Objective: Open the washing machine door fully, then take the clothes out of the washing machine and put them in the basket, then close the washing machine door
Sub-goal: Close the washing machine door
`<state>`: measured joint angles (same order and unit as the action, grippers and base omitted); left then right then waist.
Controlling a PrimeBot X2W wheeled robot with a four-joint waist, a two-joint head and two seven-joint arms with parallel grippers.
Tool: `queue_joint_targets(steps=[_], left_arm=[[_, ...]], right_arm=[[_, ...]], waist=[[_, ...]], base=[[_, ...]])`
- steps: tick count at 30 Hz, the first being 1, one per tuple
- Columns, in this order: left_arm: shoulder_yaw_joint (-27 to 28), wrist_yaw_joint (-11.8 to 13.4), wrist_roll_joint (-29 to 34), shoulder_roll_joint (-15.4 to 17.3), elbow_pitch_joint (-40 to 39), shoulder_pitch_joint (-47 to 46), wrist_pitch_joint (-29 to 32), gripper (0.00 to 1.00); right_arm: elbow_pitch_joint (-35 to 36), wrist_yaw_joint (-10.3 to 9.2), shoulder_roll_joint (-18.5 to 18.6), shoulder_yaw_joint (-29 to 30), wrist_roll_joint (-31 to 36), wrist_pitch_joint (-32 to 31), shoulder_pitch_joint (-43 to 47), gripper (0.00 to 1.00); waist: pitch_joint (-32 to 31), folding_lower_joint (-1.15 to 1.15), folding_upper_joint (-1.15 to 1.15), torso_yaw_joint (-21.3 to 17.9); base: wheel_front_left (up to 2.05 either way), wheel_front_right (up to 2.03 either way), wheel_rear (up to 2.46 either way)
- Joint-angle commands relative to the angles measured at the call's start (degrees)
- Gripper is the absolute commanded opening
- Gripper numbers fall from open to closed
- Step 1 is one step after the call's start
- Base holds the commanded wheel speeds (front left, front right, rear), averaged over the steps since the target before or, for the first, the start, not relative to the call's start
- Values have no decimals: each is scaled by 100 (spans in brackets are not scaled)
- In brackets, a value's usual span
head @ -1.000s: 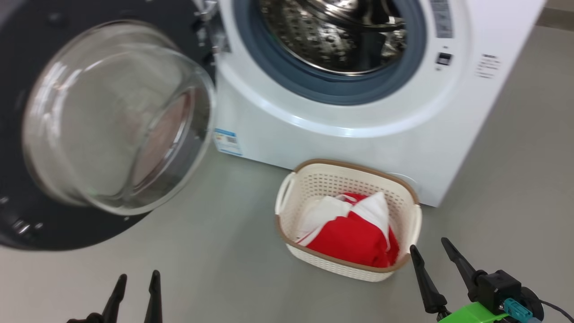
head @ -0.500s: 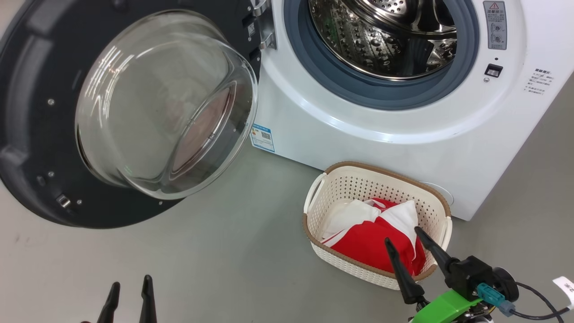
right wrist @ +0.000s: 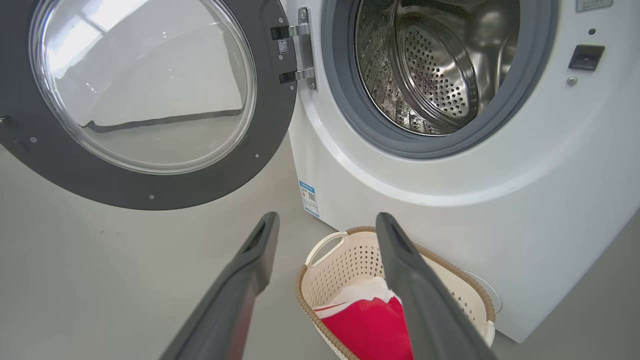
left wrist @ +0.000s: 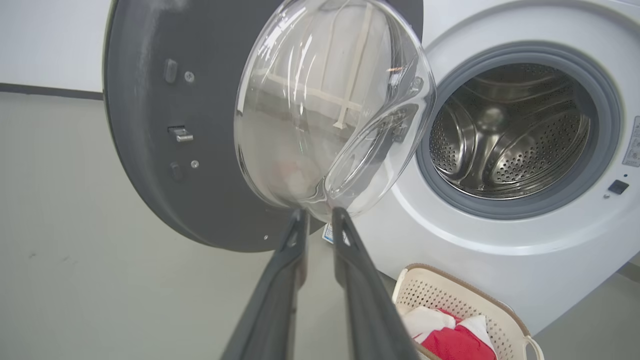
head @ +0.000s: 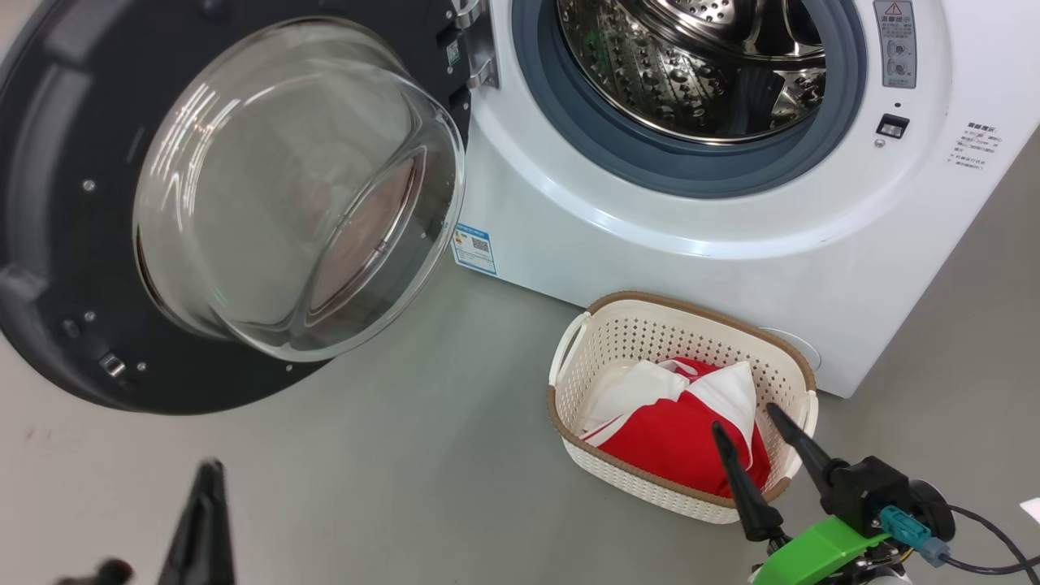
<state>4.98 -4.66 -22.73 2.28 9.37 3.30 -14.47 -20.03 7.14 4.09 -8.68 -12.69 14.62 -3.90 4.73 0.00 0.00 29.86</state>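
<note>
The washing machine door (head: 49,244) hangs swung out to the left, its glass bowl (head: 292,187) bulging toward me. The washing machine (head: 650,268) shows a bare steel drum (head: 699,65). Red and white clothes (head: 674,439) lie in the cream basket (head: 601,305) on the floor before the machine. My right gripper (head: 743,416) is open over the basket's near right corner, holding nothing. At the lower left, my left gripper (head: 213,465) is blurred; in the left wrist view its tips (left wrist: 318,212) stand a slim gap apart, empty, just below the glass bowl (left wrist: 325,110).
Grey floor spreads around the basket and under the door. The open door takes up the left side at gripper height. A blue label (head: 475,248) marks the machine's lower left corner. The right wrist view shows the door hinge (right wrist: 300,55) and the basket (right wrist: 325,250) below the fingers.
My left gripper's fingers have come close together and shifted left. The right gripper has drifted slightly right. One second ago the head camera was still swinging; door and basket stay put.
</note>
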Motion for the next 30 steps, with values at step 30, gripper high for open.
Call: queue_joint_targets(steps=[30], left_arm=[[1864,-282,-1849,2596,1937,-4805,526,0]], right_arm=[[467,35,-119,501,110,38,99,100]], waist=[[522,0,0,-267]], base=[[0,0,0]])
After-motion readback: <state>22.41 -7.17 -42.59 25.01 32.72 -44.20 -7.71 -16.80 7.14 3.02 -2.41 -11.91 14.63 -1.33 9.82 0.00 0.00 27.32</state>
